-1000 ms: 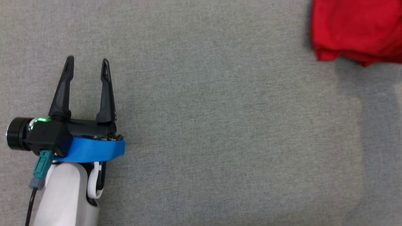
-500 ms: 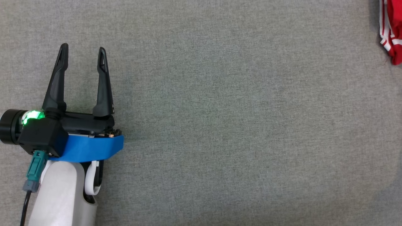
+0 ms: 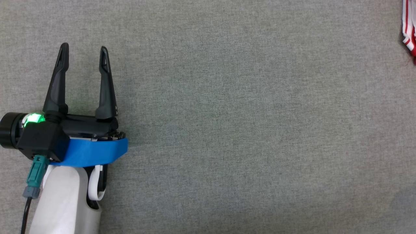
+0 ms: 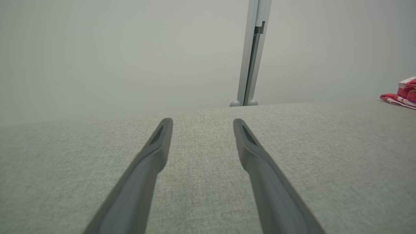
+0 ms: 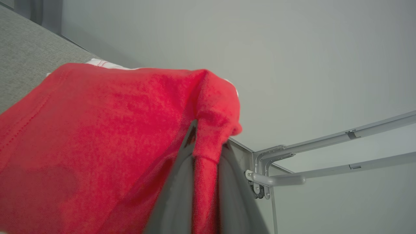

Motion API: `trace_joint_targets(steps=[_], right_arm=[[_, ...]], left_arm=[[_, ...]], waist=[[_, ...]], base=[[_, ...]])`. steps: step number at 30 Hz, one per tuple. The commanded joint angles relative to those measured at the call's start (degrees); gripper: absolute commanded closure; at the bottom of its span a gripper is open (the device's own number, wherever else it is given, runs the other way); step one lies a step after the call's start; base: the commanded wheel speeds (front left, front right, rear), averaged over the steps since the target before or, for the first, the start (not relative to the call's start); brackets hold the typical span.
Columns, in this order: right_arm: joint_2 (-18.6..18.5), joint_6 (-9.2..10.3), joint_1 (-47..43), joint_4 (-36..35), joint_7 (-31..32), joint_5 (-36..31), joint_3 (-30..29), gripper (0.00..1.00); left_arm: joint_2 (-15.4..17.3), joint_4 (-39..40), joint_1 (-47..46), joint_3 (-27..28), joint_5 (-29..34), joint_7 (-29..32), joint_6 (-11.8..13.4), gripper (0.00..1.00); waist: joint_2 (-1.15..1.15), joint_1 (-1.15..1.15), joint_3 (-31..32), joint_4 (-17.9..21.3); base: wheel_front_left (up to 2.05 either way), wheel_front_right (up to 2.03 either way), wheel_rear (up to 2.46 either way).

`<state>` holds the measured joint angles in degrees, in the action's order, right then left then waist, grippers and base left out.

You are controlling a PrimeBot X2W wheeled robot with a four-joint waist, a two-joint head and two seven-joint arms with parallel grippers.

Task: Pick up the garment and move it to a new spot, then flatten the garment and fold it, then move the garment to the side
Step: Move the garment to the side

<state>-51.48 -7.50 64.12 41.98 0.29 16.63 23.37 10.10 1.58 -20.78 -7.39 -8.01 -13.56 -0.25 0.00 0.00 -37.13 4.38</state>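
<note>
Right wrist view: red garment (image 5: 97, 130), white-edged, bunched and creased.

We see a red garment (image 5: 97, 136) with white stripes at its edge, a speckled grey tabletop (image 3: 243, 130), and the black left claw (image 3: 84, 48) wearing a blue band (image 3: 94, 152).

Grey fabric surface (image 3: 227, 130) stretching flat across whole work area, weave showing even and fine. Far edge running straight against pale wall in left wrist view. Garment (image 3: 409, 31), red with white stripes, lying bunched on surface at far right, most of it running beyond head view's edge.
</note>
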Motion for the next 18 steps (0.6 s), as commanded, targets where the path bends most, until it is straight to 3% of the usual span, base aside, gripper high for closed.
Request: trace_joint_targets(steps=[1,4,18], right_arm=[[-0.63,0.00,1.05,-0.04,0.58,-0.25,-0.07,0.94],[-0.38,0.00,1.23,-0.23,1.22,-0.34,-0.17,0.00],[2.64,0.00,-0.59,0.76,-1.43,-2.89,-2.33,0.00]], left_arm=[[0.01,-0.25,-0.86,0.18,-0.10,-0.29,0.39,0.00],[0.09,-0.46,-0.87,0.28,-0.34,-0.55,0.57,0.00],[-0.20,-2.75,0.99,0.55,-1.46,-1.23,1.09,0.00]], waist=[[0.00,0.00,-0.09,-0.10],[0.00,0.00,-0.10,-0.11],[0.00,0.00,4.67,-0.86]], base=[[0.00,0.00,0.00],[0.00,0.00,0.00],[0.00,0.00,0.00]])
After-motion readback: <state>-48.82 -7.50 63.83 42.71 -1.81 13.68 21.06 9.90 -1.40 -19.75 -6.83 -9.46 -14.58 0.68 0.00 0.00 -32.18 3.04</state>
